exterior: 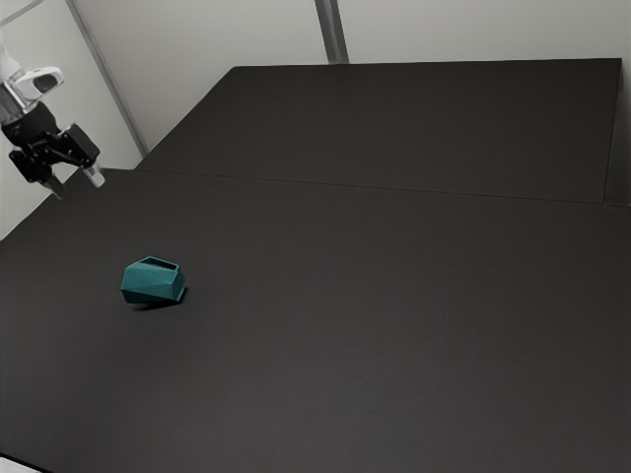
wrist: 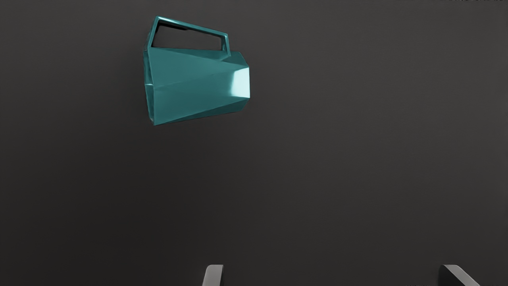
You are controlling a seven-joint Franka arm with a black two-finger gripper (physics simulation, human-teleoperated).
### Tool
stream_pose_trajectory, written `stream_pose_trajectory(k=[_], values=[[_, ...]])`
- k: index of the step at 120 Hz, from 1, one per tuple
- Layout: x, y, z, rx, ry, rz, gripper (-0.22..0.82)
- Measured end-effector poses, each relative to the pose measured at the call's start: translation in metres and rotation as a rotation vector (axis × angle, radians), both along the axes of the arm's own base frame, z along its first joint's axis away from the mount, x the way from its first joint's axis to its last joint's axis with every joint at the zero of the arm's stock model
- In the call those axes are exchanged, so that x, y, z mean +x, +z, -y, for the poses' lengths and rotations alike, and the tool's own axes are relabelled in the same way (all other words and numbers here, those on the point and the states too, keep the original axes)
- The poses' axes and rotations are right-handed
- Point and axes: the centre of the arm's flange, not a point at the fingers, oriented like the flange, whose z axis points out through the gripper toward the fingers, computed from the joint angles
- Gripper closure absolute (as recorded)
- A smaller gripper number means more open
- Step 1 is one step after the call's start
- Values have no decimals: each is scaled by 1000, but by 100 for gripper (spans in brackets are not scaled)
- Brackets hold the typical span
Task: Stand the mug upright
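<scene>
On the dark surface, toward the exterior view's left, the mug lies on its side, well apart from the end effector, which hangs in the air, spread wide and empty. From mouth to base, its long axis runs roughly along the line between the fingertips, not across it; gripping the body's sides would probably call for about a quarter turn. The handle runs along one side. Beyond the surface stand pale walls with a grey strip.
</scene>
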Motion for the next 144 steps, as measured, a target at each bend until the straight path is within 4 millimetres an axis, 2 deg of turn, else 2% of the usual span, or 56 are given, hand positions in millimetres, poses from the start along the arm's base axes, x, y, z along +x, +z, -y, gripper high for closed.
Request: stream_pose_trajectory(k=[25,34,46,75,99,131,144], values=[[-12,-36,-42,-155,23,65,2],[-17,-42,-55,-195,24,98,2],[-22,-54,-69,-247,18,136,2],[-37,-107,-101,-388,7,204,2],[-50,-136,-129,-460,2,273,2],[-45,-193,-141,-578,-23,310,2],[-44,-209,-147,-600,-27,320,2]])
